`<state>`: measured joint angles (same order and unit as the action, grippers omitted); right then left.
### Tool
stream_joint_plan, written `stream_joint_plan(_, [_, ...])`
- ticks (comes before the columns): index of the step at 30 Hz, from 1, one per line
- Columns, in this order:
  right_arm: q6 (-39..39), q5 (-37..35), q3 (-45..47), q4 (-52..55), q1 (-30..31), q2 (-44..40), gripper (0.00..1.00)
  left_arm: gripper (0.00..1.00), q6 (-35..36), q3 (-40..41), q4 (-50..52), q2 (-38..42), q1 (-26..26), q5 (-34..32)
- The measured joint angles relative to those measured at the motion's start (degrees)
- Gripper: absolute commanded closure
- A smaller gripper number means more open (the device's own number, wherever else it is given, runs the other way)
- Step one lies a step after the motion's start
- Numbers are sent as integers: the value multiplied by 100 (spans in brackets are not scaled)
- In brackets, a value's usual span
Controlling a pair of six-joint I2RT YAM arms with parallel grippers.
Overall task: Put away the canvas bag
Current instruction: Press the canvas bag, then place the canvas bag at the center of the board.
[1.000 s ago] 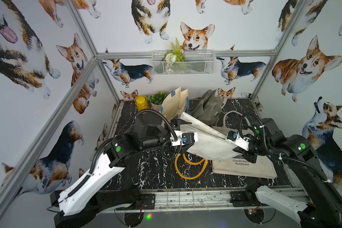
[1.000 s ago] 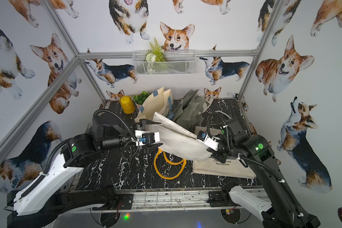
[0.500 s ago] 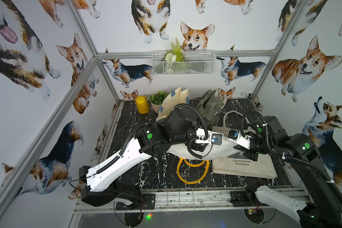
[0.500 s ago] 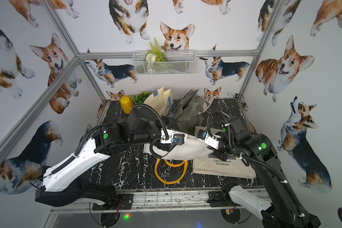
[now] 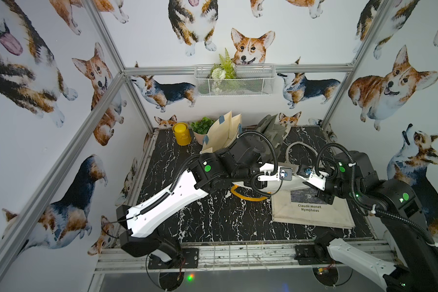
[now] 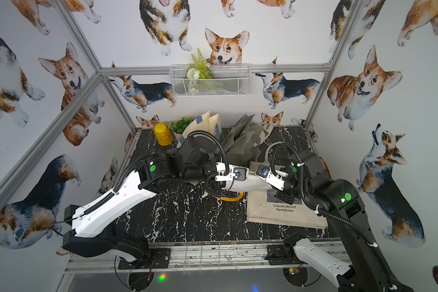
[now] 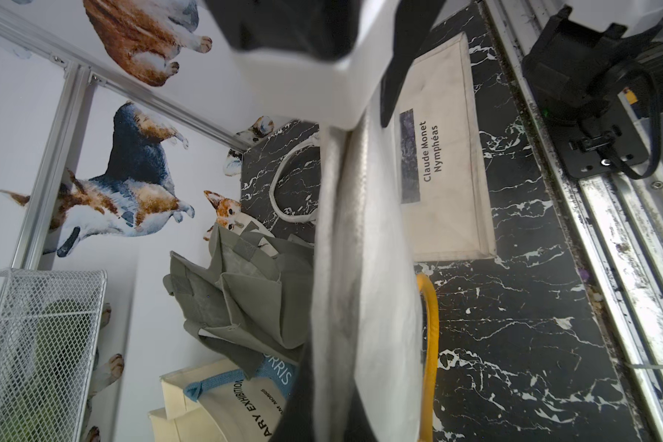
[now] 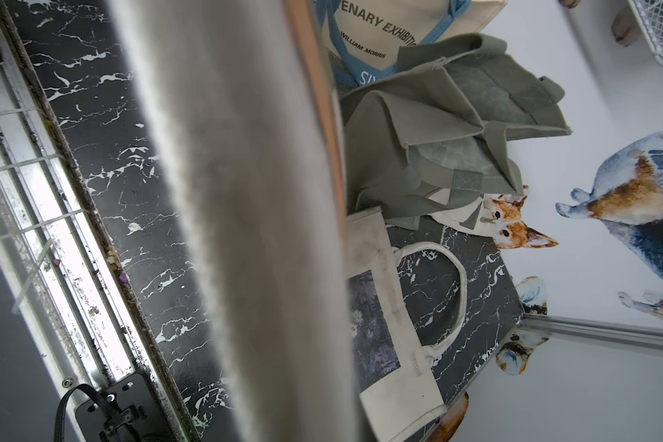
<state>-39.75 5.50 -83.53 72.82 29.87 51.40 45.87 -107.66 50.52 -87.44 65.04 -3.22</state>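
— Holding what, and where?

— Can make out the left gripper [image 5: 292, 177] clenched on the white canvas bag [image 5: 288, 186], slung folded above the marble table [image 5: 213, 220] between both arms, just in front of the grey-green bags [image 7: 245, 291]. The right gripper [image 5: 300, 177] is at the bag's other end, but cannot tell how its fingers are set: nothing but blurred cloth in its wrist view.

— Worth fearing what?

— Losing the right-hand end. Given a slack pinch there, could swing down from the single left hold and flop open onto the Monet tote [image 5: 311, 213] underneath. Could also catch the dangling yellow handle [image 5: 245, 198] on the left arm's cable loop, or shove the grey-green bags over if carried toward the back.

— Anything to read?

— "Claude Monet Nymphéas", printed on the flat tote. On the cream tote [image 7: 223, 405] with blue straps, "WILLIAM MORRIS" and a cut-off "…ENARY EXHIBITIO…", plus "…ORRIS" in white on a strap. Nothing legible on the white bag itself.
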Motion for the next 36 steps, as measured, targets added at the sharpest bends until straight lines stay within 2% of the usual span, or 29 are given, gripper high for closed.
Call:
stream_joint_plan(4, [319, -367, -26, -328, 2, -164, 29, 100, -201, 146, -487, -146, -4, -365])
stream_joint_plan(6, [516, -695, -90, -431, 2, -302, 25, 100, -437, -87, -684, -337, -4, -463])
stream_joint_plan(10, [874, -1399, -186, -649, 2, -619, 23, 100, -975, -542, -1102, -610, -2, -437])
stream_joint_plan(14, [1239, -2380, -260, -802, 2, -916, 26, 100, -1480, -1001, -1554, -946, -2, -376])
stream_joint_plan(19, [1709, -3327, -236, -828, 2, -1222, 26, 100, -2009, -1045, -2800, -1432, 33, -918])
stream_joint_plan(24, [2063, -3681, 15, -833, 2, -1373, 26, 100, -1670, -1311, -4063, -2251, 116, -1572])
stream_joint_plan(27, [2282, -3864, 70, -850, 2, -1421, 26, 100, -1147, -1768, -4924, -2966, 127, -1906])
stream_joint_plan(31, [2610, -4059, 107, -861, 2, -1502, 26, 100, -549, -1926, -6030, -3674, 39, -2114])
stream_joint_plan(36, [3136, -4319, 181, -739, 2, -1720, 27, 100, -153, -1497, -7173, -4061, 7, -2380])
